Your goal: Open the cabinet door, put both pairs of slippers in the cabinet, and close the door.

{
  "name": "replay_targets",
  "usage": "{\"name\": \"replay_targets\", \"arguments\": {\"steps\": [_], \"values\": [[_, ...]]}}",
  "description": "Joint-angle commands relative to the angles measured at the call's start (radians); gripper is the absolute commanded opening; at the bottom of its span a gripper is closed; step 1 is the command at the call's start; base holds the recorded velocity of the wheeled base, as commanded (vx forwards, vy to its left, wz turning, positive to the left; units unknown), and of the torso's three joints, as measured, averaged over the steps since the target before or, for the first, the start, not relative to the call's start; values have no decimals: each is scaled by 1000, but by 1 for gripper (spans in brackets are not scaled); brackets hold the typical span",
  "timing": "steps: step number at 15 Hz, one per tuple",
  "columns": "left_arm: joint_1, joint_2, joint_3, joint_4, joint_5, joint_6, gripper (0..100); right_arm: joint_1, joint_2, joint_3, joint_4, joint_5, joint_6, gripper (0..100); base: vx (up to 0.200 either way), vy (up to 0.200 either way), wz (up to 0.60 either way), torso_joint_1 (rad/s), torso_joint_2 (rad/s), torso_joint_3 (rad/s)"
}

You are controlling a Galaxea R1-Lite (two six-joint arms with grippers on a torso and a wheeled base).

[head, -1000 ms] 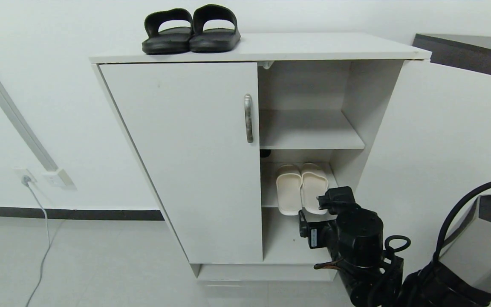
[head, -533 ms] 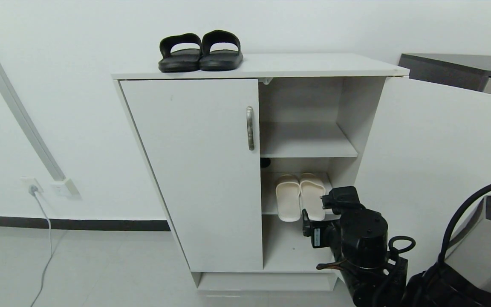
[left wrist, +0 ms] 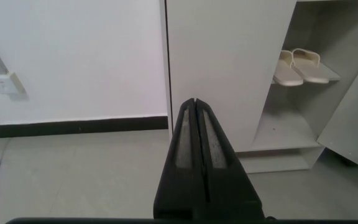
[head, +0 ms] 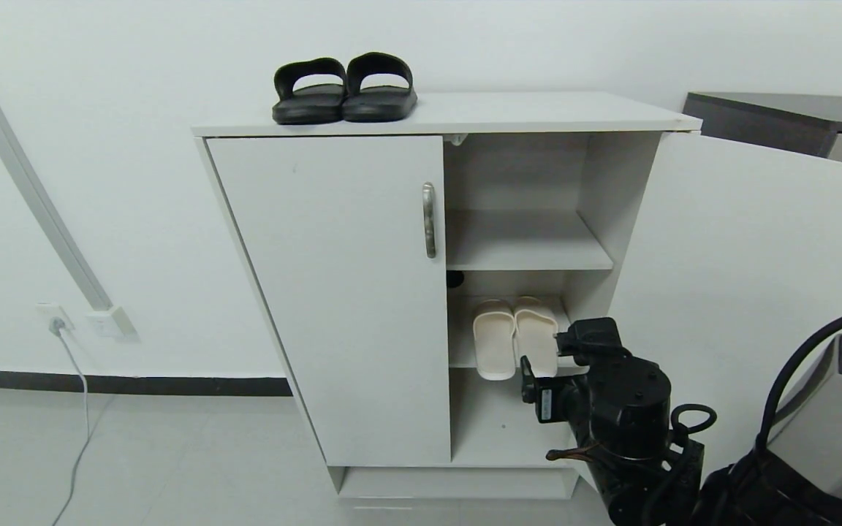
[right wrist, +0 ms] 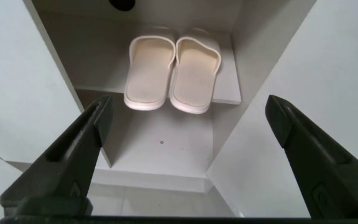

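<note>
Two pairs of slippers were noted. The white pair (head: 516,337) lay side by side on the middle shelf (head: 459,343) inside the cabinet (head: 538,111), its near ends slightly overhanging the shelf's front edge. The black pair (head: 344,89) stood touching on the cabinet's top, above the left door (head: 333,292). That door was shut, with a metal handle (head: 429,220) upright at its inner edge. The right door (head: 742,256) stood wide open. The right pincer (right wrist: 187,112) was before the open side, just in front of the white pair, with its fingers wide apart and gripping nothing. The left pincer (left wrist: 195,109) faced the shut door's lower part and the floor (left wrist: 73,168), with its fingers pressed together and empty.
</note>
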Motion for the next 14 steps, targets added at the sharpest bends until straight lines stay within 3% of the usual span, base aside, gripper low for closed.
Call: {"name": "replay_targets", "arguments": {"steps": [1, 14], "values": [[0, 1, 0, 0, 0, 0, 0, 0, 0, 6, -6, 0, -2, 100, 0, 200, 0, -2, 2, 7], [0, 1, 0, 0, 2, -8, 0, 7, 3, 21, -57, 8, -9, 100, 0, 200, 0, 4, 2, 3]]}}
